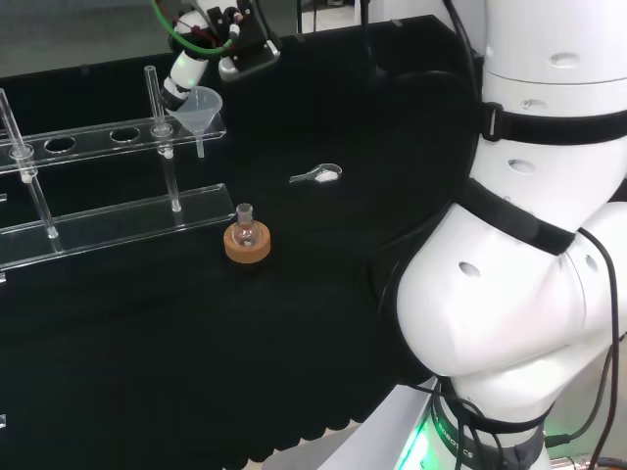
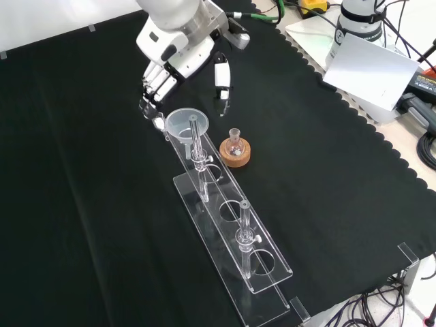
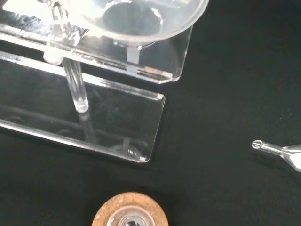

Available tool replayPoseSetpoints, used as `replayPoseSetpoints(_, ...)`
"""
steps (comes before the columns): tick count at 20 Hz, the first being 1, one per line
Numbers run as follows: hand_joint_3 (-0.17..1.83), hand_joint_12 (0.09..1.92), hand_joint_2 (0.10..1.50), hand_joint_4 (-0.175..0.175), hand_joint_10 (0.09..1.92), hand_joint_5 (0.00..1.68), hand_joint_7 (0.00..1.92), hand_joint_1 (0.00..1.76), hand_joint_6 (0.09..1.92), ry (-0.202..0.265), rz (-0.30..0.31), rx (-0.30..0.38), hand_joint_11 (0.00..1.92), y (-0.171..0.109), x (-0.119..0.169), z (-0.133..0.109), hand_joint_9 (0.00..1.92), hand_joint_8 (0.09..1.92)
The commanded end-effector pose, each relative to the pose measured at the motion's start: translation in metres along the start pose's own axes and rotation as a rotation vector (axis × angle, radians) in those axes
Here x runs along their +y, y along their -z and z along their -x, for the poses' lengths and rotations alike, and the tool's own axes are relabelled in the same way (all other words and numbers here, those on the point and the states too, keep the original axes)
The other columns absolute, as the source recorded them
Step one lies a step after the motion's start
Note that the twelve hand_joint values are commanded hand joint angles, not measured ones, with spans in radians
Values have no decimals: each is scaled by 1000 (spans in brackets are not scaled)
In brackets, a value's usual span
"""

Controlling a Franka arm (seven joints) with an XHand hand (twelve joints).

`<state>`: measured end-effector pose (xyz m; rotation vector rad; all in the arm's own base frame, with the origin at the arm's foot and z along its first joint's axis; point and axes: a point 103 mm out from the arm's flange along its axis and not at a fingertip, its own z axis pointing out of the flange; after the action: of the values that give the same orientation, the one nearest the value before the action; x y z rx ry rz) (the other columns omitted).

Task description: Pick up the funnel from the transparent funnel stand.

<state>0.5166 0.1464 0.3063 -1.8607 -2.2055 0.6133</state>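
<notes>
A clear funnel point(image 1: 196, 106) sits in the end hole of the transparent funnel stand point(image 1: 98, 137), its stem hanging below the upper shelf. In the front view the funnel point(image 2: 184, 126) is at the stand's point(image 2: 231, 218) far end. The hand point(image 2: 174, 65) hovers just beyond it, open, with its fingers point(image 2: 153, 88) pointing down on one side and the thumb point(image 2: 221, 78) spread on the other. Nothing is between them. In the head view the hand point(image 1: 186, 73) is right behind the funnel's rim. The wrist view looks down onto the funnel's bowl point(image 3: 141, 19) and the stand's end point(image 3: 117, 94).
A small round flask on a cork ring point(image 1: 247, 238) stands beside the stand, also seen as the flask on its cork ring point(image 2: 235, 151) and the cork ring point(image 3: 130, 212). A small clear glass piece point(image 1: 318, 174) lies on the cloth, close to the stand's end point(image 3: 277, 150). Two upright rods rise from the stand.
</notes>
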Motion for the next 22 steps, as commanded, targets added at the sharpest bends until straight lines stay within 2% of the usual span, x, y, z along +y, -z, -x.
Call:
replayPoseSetpoints(1, 107, 1521, 734, -34, 895, 37, 0, 557, 87, -18, -37, -13, 331, -4, 2, 4, 115, 445)
replayPoseSetpoints(9, 103, 1523, 728, -46, 911, 56, 0, 584, 87, -12, -46, -47, 336, -11, 9, 0, 131, 444)
replayPoseSetpoints(16, 102, 1523, 725, -50, 911, 60, 0, 599, 87, 1, -57, -53, 336, -15, 15, -8, 116, 421)
replayPoseSetpoints(19, 102, 1523, 725, -51, 913, 64, 0, 602, 87, 7, -55, -41, 336, -18, 15, 2, 114, 417)
replayPoseSetpoints(22, 103, 1526, 725, -57, 919, 78, 0, 606, 87, -2, -50, -52, 336, -20, 18, -3, 135, 463)
